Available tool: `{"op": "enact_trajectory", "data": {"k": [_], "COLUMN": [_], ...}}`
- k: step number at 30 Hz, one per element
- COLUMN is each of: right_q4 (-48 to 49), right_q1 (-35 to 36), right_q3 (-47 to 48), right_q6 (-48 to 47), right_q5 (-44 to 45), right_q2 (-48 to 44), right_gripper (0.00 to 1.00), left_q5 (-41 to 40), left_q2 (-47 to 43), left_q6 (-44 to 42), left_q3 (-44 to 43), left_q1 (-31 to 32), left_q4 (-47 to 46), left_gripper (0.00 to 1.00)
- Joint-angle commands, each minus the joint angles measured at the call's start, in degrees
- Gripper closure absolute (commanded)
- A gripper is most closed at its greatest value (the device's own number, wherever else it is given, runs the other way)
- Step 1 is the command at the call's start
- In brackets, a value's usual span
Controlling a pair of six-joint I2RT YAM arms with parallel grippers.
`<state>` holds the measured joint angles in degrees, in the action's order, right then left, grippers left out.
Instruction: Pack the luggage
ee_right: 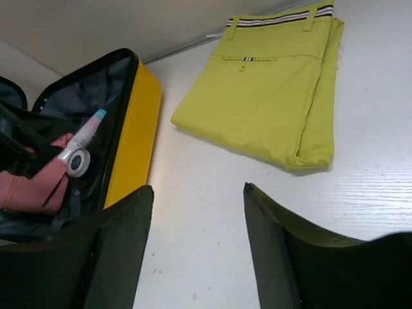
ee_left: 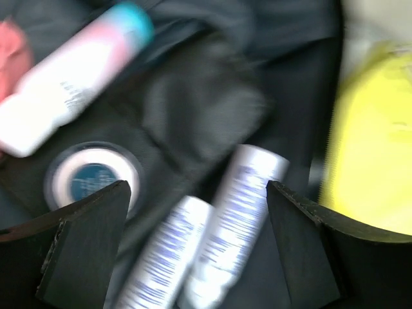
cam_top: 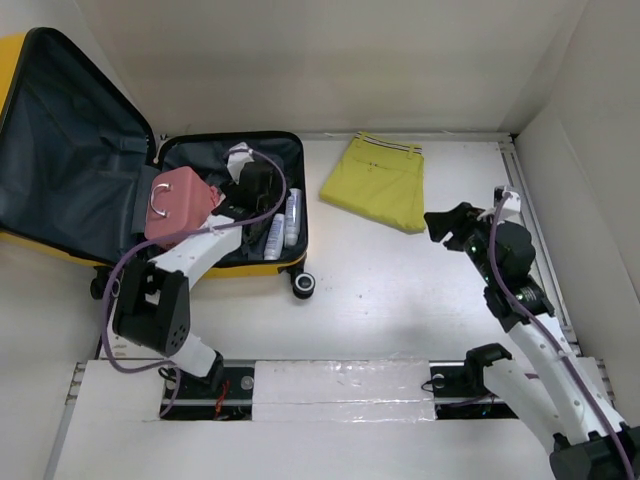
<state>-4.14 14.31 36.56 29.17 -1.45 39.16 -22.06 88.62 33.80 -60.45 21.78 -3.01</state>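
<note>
On the white table (cam_top: 400,290), your left gripper (ee_left: 198,193) hangs with fingers spread over bottles (ee_left: 241,212) in the luggage (cam_top: 70,150), while your right gripper (ee_right: 196,190) is spread and empty near the folded yellow garment (ee_right: 270,96).

the luggage (cam_top: 70,170), a glossy yellow hard-shell case lined in dark grey fabric, is laid open flat at the far left of the table (cam_top: 400,290). its lid is thrown back to the left, and a black wheel (cam_top: 303,285) is seen at the near right corner of the base.
</note>
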Motion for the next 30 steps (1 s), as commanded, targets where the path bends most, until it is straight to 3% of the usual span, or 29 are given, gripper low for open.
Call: {"op": "enact_trajectory", "data": {"k": [1,3,4,5,8,10,12,15,19,20,23,26,27,28,30], "right_q4": [5.4,8.3,9.9,12.4,14.5,14.5,16.1,16.1,16.7,16.7,17.2,20.0,21.4,23.0,27.1], "right_q1": [-0.2,-0.2,-0.2,-0.2,-2.2,-6.5,-9.2,-11.4,-12.6,-12.6,-11.4,-11.4,-11.4,-11.4,-11.4], "right_q3": [-0.5,-1.0,-1.0,1.7,5.5,10.8,14.0,19.9,23.6,23.6,24.2,24.4,22.4,21.0,18.8], "right_q6": [0.3,2.3,2.3,2.9,3.5,4.1,6.2,8.6,12.2,12.8,14.9,18.1,19.2,20.3,21.6], "right_q5": [-0.3,2.7,2.7,8.2,8.7,3.8,-1.2,-8.1,-10.9,-10.9,-12.1,-14.6,-15.2,-15.2,-15.2], "right_q2": [2.8,6.8,8.6,18.3,28.0,35.4,46.1,57.7,65.0,65.5,68.0,71.1,71.1,71.1,70.1], "right_gripper": [0.37,0.49,0.59,0.56,0.33,0.26,0.25,0.25,0.29,0.29,0.32,0.51,0.62,0.81,0.93], "left_q5": [0.6,-3.2,-4.6,-9.5,-11.9,-15.0,-16.1,-12.1,6.7,8.3,8.3,8.3,8.3,8.3,8.3], "left_q2": [-7.5,-8.8,-8.8,-4.6,-0.2,5.6,8.7,9.9,9.9,9.9,13.8,19.0,20.1,21.1,23.5], "left_q6": [0.9,0.9,-1.0,-3.1,-4.4,-4.9,-4.9,-1.3,1.6,2.4,2.4,2.4,2.4,2.4,2.9], "left_q3": [-1.1,-1.6,-2.8,-9.4,-14.9,-22.0,-25.0,-25.5,-17.4,-16.1,-16.6,-19.2,-19.2,-19.8,-20.3], "left_q1": [1.9,7.0,9.6,20.9,25.8,31.4,34.4,34.4,30.8,30.1,30.1,30.1,30.1,30.1,30.1], "left_q4": [-4.6,-4.6,-4.6,-3.9,-0.7,0.5,0.5,-1.2,-11.7,-15.4,-15.5,-13.8,-13.8,-13.8,-13.8], "left_gripper": [0.18,0.19,0.21,0.23,0.28,0.29,0.39,0.56,0.87,0.98,1.0,1.0,1.0,1.0,1.0]}}
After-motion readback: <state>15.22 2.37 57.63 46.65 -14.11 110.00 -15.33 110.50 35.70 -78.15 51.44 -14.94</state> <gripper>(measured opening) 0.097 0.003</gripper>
